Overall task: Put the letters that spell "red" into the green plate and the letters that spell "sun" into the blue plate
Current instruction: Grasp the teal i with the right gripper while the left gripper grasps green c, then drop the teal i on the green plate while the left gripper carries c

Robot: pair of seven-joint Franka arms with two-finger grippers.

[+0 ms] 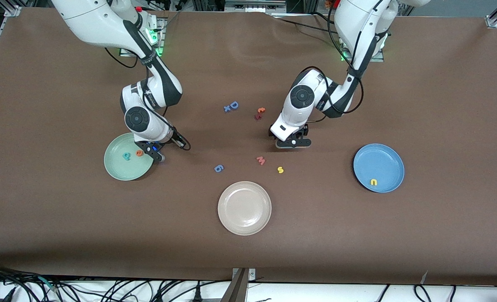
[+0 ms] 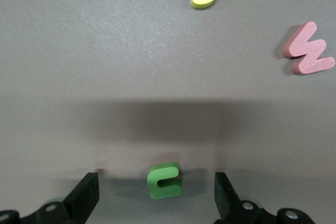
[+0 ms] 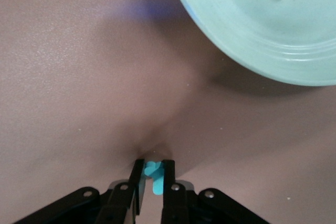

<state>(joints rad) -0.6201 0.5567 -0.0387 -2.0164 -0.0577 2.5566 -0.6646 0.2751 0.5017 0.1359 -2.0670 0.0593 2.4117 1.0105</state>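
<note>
The green plate (image 1: 120, 170) holds a teal "d" (image 1: 126, 156) and an orange "e" (image 1: 139, 153). Just off its rim, low at the table, my right gripper (image 1: 158, 154) is shut on a teal "r" (image 3: 153, 174); the green plate's edge (image 3: 252, 40) shows close by. The blue plate (image 1: 378, 161) holds a yellow "u" (image 1: 373, 182). My left gripper (image 1: 292, 143) is down at the table and open. A green "n" (image 2: 165, 180) lies between its fingers (image 2: 86, 195), touching neither. A yellow "s" (image 1: 280, 170) lies on the table, nearer the front camera.
A beige plate (image 1: 244, 207) sits nearest the front camera. A pink "m" piece (image 1: 261, 160) lies beside the "s", and a blue "6" piece (image 1: 218, 168) lies toward the right arm's end. A blue "D" (image 1: 233, 105) and an orange-red pair (image 1: 259, 112) lie farther back.
</note>
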